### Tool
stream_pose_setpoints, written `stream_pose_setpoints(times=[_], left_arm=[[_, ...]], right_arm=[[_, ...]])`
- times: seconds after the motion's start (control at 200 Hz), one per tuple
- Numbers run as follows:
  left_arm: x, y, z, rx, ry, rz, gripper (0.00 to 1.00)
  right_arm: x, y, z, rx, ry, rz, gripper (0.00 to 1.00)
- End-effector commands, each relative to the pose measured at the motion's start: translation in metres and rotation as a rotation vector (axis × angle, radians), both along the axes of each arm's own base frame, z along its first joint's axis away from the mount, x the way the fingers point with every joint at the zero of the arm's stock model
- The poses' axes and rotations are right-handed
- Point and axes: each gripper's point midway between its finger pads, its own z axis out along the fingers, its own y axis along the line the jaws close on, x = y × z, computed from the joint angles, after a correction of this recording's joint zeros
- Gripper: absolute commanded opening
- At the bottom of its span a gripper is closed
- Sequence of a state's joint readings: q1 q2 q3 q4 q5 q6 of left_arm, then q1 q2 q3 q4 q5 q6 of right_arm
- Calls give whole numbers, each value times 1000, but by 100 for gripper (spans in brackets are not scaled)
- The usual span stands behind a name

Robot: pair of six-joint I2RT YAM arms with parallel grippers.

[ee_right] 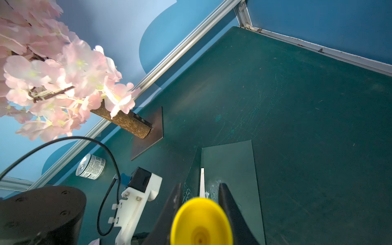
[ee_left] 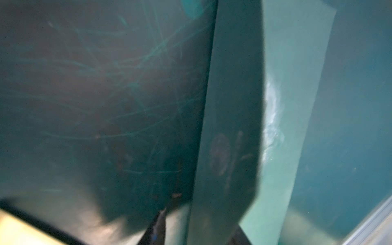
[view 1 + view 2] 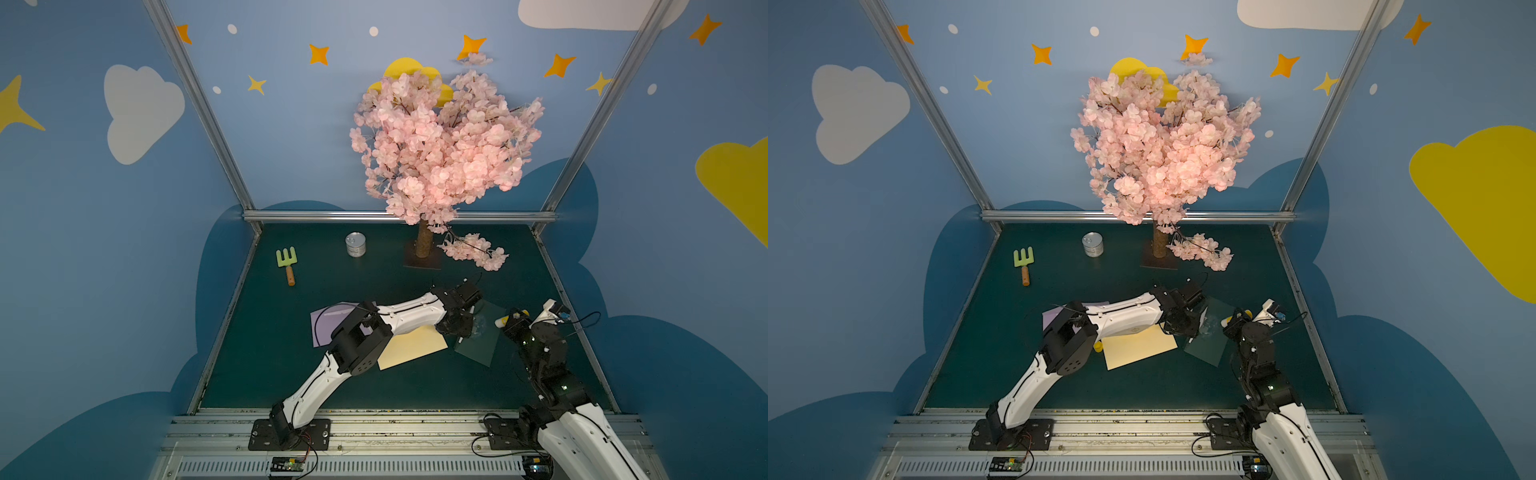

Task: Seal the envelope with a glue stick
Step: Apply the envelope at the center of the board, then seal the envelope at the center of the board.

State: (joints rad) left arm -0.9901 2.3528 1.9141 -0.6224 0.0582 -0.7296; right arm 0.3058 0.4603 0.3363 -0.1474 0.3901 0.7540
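Your right gripper (image 3: 512,322) is pinched on the glue stick (image 1: 200,222), and its wrist view shows why it sits that way. The black fingers (image 1: 228,203) clamp the barrel from both sides, so the round yellow end faces the camera and the working end points toward the envelope (image 3: 478,347). In both top views the stick's pale tip hangs at the envelope's right edge; you cannot tell whether it touches the paper. White glue smears (image 1: 209,191) lie along the fold, so the gluing looks largely done and closing the flap is what remains.

Your left gripper (image 3: 459,328) is down on the envelope's left side, probably to pin it or to work the flap. Its wrist view is a blur of dark green paper, but the jaws are partly spread.

A yellow sheet (image 3: 411,349) lies just beside the envelope, under that arm, so press carefully or wet glue may catch it. A small yellow piece (image 3: 1098,347), likely the cap, lies at the sheet's far corner.
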Motion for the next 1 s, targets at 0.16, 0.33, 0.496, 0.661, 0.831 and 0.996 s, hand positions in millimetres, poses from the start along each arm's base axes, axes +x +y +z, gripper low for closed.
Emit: stream_pose_setpoints(times=[0.16,0.33,0.496,0.661,0.831,0.996], left_arm=[[-12,14,45,-119,12,-36,53],[3,23,64,-333,114,36,24],[35,23,59,-343,113,65,3],[56,3,45,-346,128,68,3],[58,-18,42,-379,149,44,3],[46,-31,37,-379,177,16,3]], right_arm=[[-4,-4,-4,-19,22,7,0],[-3,-7,-2,-16,21,-2,0],[-1,-8,-1,-13,27,-8,0],[1,-11,2,-14,25,-19,0],[2,-13,2,-8,30,-24,0],[2,-17,0,5,36,-33,0]])
